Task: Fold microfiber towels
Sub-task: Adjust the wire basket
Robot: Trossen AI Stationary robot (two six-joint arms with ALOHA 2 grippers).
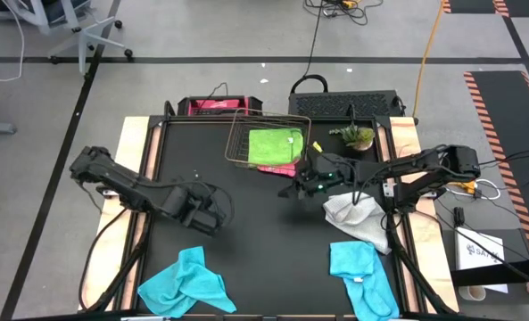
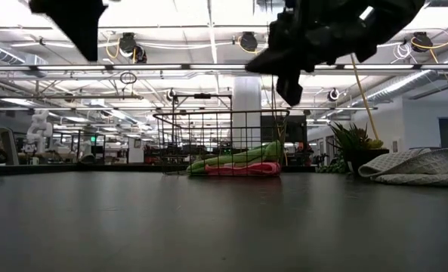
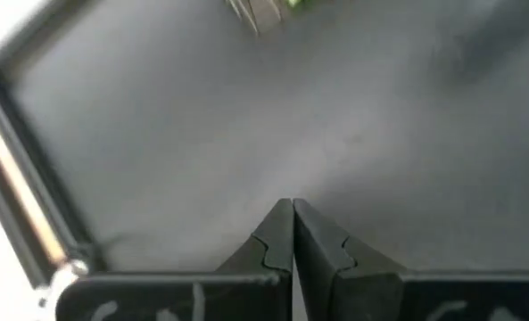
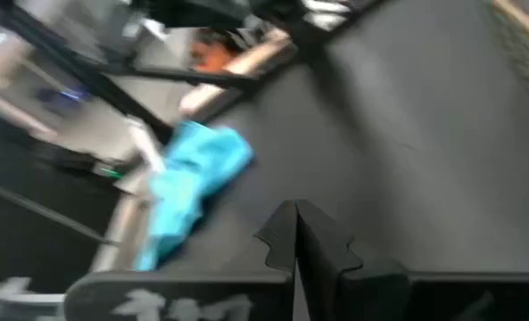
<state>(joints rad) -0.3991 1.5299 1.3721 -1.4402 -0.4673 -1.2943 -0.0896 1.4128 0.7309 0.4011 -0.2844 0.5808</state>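
**Three loose towels near the edges, both end effectors empty**

The tabletop (image 1: 264,223) is bare in the middle; what remains to fold lies at its margins. The copper wire basket (image 1: 266,143) at the far side holds the lime green towel (image 1: 275,147) over the pink towel (image 1: 282,169), both flat. The grey towel (image 1: 358,217) lies crumpled at the right edge, one turquoise towel (image 1: 185,283) at the near left and the other turquoise towel (image 1: 358,272) at the near right.

The right end effector (image 1: 301,185) hangs above the tabletop just beside the basket, fingers pressed together on nothing. The left end effector (image 1: 212,212), left of centre, is likewise closed and empty.

Likely risks: the right arm clipping the basket as it turns, and an edge-lying towel being dragged off the tabletop by a shallow pinch.
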